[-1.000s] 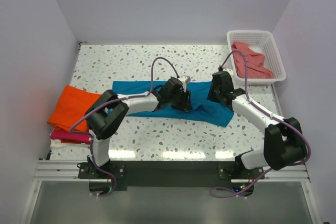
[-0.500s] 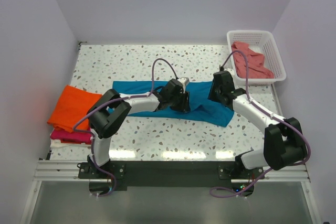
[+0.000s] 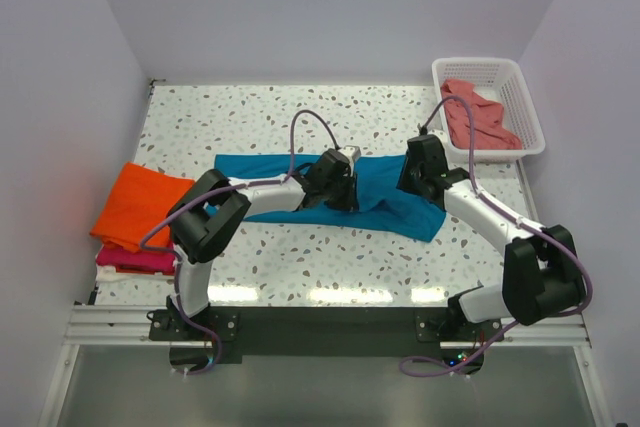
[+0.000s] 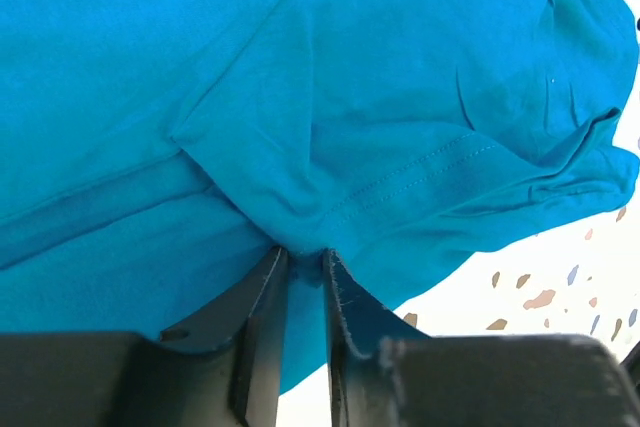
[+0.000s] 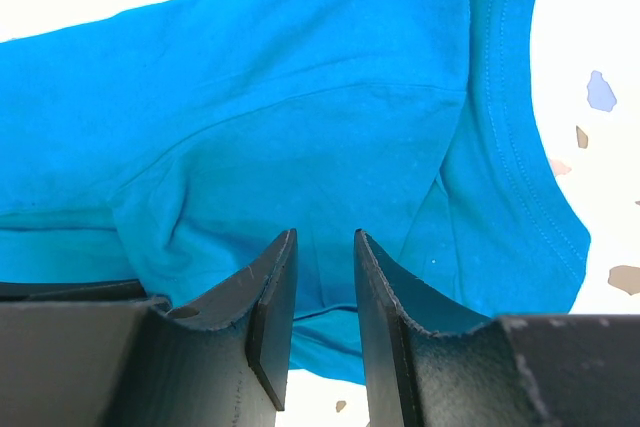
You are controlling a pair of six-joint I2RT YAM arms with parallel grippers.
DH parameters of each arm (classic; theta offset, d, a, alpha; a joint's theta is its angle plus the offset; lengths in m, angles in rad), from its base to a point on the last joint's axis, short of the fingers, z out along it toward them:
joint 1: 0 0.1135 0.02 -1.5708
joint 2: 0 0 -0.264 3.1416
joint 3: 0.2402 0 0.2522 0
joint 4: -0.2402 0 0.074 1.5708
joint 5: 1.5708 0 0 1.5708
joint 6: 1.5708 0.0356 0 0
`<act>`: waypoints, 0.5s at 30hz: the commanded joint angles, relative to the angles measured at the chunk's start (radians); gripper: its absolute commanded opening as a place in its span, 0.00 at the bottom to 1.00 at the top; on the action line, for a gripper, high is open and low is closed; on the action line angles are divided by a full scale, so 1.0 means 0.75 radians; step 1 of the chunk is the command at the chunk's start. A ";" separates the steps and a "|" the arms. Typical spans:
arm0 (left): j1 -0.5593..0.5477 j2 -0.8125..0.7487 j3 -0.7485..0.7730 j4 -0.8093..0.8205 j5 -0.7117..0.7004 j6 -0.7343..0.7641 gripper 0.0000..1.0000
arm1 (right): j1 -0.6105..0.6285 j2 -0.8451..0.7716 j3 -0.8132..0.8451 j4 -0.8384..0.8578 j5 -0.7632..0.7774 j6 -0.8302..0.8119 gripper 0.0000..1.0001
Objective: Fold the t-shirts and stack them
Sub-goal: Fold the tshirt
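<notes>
Orange shirt (image 3: 135, 202) is stacked at the table's (image 3: 250, 117) left edge. Mid-table, the left gripper (image 4: 303, 255) is now narrowed from wider onto a pinch of teal shirt (image 3: 400, 209), so a fold is readied. The right gripper (image 5: 325, 242) is kept slightly apart over it; its grip cannot be told.

Top view: magenta t-shirt (image 3: 130, 260) mostly buried under orange t-shirt (image 3: 135, 202), only its edge shows. Left arm (image 3: 265, 195) and right arm (image 3: 470, 205) cover the teal t-shirt (image 3: 385, 209) mid-section. Wrist views crop it at the frame edges. Right gripper (image 5: 325, 247): can't tell if cloth sits between the fingers or just behind them.
</notes>
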 commanded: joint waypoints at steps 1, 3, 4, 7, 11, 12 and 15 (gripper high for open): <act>-0.012 0.006 0.057 -0.020 -0.026 -0.001 0.23 | -0.009 -0.062 0.038 0.000 0.029 -0.014 0.33; -0.009 0.004 0.067 -0.031 -0.037 0.003 0.18 | -0.007 -0.064 0.044 -0.004 0.027 -0.018 0.33; -0.009 0.004 0.077 -0.039 -0.039 0.005 0.17 | -0.009 -0.064 0.046 -0.012 0.025 -0.016 0.33; -0.009 0.004 0.098 -0.067 -0.053 0.013 0.11 | -0.009 -0.066 0.054 -0.016 0.027 -0.022 0.33; -0.009 -0.022 0.110 -0.108 -0.080 0.021 0.03 | -0.011 -0.070 0.044 -0.012 0.027 -0.026 0.33; -0.007 -0.032 0.108 -0.112 -0.096 0.021 0.00 | -0.009 -0.074 0.038 -0.008 0.025 -0.026 0.33; -0.005 -0.071 0.098 -0.147 -0.127 0.031 0.00 | -0.011 -0.084 0.013 0.008 0.017 -0.016 0.33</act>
